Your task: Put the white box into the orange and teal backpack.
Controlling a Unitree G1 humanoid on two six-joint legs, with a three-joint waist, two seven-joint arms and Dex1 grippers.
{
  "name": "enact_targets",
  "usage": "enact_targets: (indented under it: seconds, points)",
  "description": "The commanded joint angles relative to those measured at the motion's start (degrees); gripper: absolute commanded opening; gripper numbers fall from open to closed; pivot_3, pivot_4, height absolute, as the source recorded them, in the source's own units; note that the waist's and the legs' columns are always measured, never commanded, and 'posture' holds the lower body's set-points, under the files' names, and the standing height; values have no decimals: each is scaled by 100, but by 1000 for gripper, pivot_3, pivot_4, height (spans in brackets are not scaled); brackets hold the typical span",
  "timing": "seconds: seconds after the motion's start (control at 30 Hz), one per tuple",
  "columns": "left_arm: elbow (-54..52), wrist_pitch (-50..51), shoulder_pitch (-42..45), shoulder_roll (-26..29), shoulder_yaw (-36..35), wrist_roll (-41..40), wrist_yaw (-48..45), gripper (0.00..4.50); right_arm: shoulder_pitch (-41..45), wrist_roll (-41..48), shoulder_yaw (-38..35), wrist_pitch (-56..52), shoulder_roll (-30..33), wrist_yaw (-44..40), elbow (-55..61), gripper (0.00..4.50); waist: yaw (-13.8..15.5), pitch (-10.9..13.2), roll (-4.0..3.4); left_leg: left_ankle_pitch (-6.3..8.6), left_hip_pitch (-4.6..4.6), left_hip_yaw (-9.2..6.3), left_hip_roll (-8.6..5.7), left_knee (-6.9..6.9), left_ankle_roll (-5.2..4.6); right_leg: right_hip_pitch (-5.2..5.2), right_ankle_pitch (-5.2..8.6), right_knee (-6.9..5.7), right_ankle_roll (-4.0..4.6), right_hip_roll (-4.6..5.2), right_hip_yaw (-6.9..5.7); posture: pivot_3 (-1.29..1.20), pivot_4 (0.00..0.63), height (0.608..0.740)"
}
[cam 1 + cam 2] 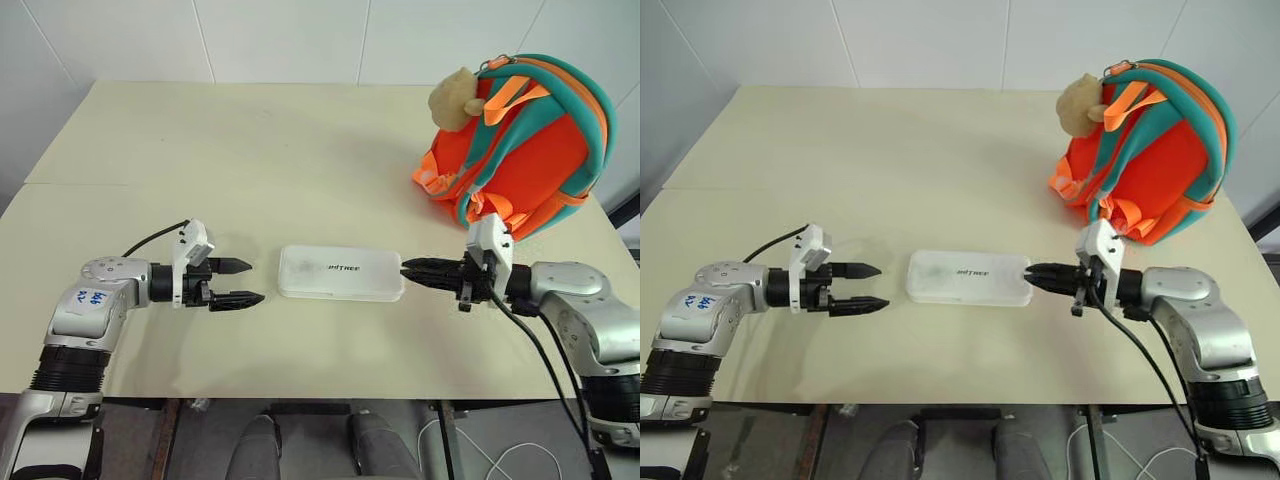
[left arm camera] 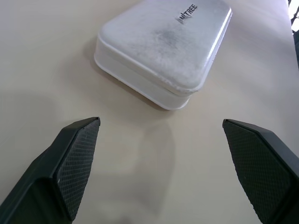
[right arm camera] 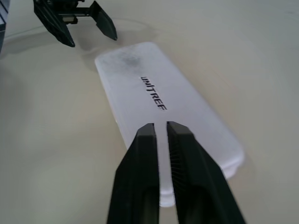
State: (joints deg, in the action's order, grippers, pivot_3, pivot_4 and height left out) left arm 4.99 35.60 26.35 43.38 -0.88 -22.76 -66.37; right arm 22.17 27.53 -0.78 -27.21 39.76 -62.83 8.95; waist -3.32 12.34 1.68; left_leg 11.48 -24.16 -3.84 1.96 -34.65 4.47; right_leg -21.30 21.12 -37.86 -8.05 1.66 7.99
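Setting: pale beige table [image 1: 300,160] against a white tiled wall.
Box: white box [image 1: 340,273] lies flat on the table, lid up, lengthwise between the two grippers.
Left gripper: left gripper [image 1: 238,283] has its fingers spread wide and empty, aimed at the box's near short end, just short of it and not touching.
Right gripper: right gripper [image 1: 412,272] has its fingers pressed together with only a sliver between them and nothing held; the tips sit at the box's other short end, over or against its edge. Whether they touch it I cannot tell.
Backpack: orange and teal backpack [image 1: 540,150] stands past the right gripper, farther out on the table, well apart from the box; a tan plush toy [image 1: 455,97] hangs at its top.
Handling: box looks rigid, smooth and probably light; the glossy shell with rounded corners may slip under the fingers. Its low, flat shape leaves little to pinch from above, so squeezing the two short ends, or clamping across the narrow width, seems the better hold.
Obstacles: nothing lies between box and backpack. No opening in the bag is visible, and the soft body and loose straps could get in the way of sliding the box in.
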Motion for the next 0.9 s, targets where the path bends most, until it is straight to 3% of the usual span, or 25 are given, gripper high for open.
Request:
enact_targets:
  seconds: [0.03, 0.33, 0.57, 0.73, 0.9]
  points:
    - [-92, -51, 111, -14, 10, -33, 20, 4500, 258, -283, 286, 277, -239, 105, -329, 49, 8, 0, 0, 0, -1, 0, 0, -1, 0, 0, 0, 0, 0, 0, 0, 0, 150, 740]
    - [-244, 23, 35, -15, -10, -94, 110, 4500, 623, -1030, 857, 922, -628, 26, -1589, 49, 15, 0, 0, 0, -4, 0, -1, 4, 0, -6, 1, 3, 1, 1, 0, 0, 150, 740]
    - [-404, 58, -120, 9, -82, -147, 217, 4500, 570, -1327, 1176, 1273, -683, -35, -1543, 49, -8, -1, 1, 0, 4, 0, 1, 2, 1, 0, 1, -4, 1, -1, -1, 0, 150, 740]
    - [-448, 47, -158, 8, -85, -176, 252, 4500, 686, -1274, 936, 1378, -749, 99, -1575, 49, -6, -1, 1, 0, 5, 0, 1, -3, 1, 2, 0, -5, 1, 0, 0, 0, 150, 740]
    - [-431, 4, -73, 12, -152, -296, 124, 4500, 699, -389, 138, 599, -420, -16, -900, 214, 13, 2, -3, 0, -3, 0, 0, -3, 1, -2, 0, -4, 0, 1, 0, 0, 150, 740]
